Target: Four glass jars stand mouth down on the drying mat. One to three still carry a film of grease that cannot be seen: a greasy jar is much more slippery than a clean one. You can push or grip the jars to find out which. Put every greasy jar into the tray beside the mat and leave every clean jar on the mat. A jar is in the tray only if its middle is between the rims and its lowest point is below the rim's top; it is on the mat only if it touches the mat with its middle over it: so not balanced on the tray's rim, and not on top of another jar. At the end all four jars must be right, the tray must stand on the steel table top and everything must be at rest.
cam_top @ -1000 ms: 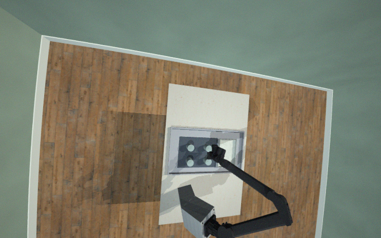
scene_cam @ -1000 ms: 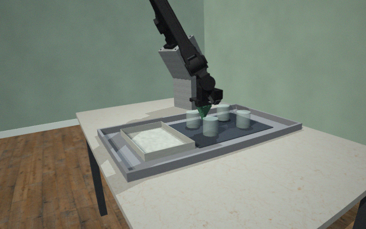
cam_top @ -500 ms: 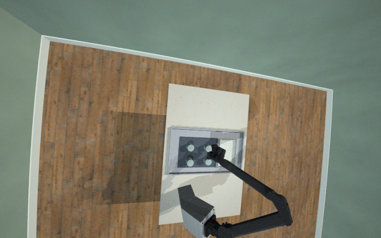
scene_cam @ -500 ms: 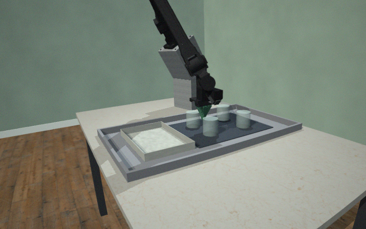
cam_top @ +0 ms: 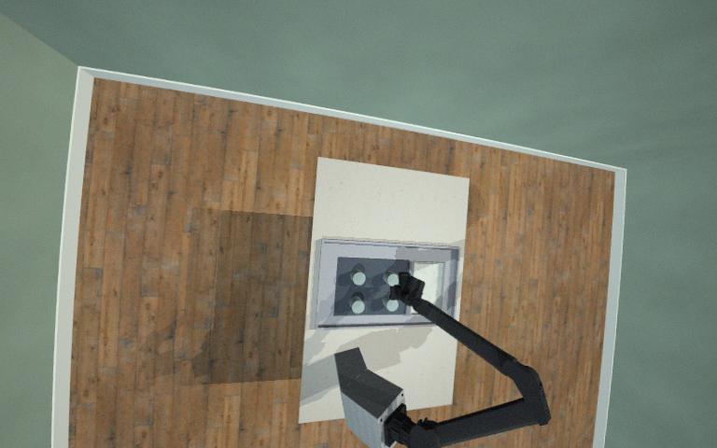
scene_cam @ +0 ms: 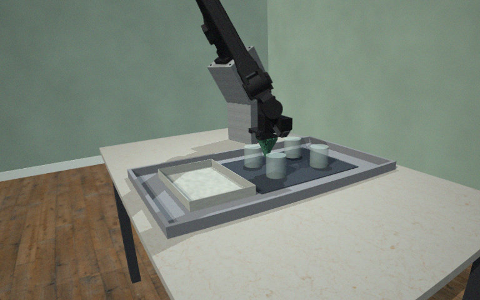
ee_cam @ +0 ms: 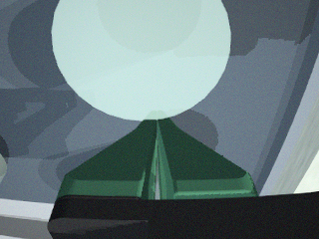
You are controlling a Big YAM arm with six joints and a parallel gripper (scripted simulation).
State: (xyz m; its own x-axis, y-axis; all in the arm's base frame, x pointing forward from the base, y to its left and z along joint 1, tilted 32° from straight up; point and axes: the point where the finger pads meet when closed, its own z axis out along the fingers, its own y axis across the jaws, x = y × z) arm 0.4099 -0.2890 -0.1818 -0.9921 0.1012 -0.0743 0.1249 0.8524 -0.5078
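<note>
Wrist view, closed empty gripper (ee_cam: 158, 119), tips seemingly touching pale jar (ee_cam: 142, 36)

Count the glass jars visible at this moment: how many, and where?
4, all upright on the dark mat: back left, front left, back right, far right. None in the tray.
</note>
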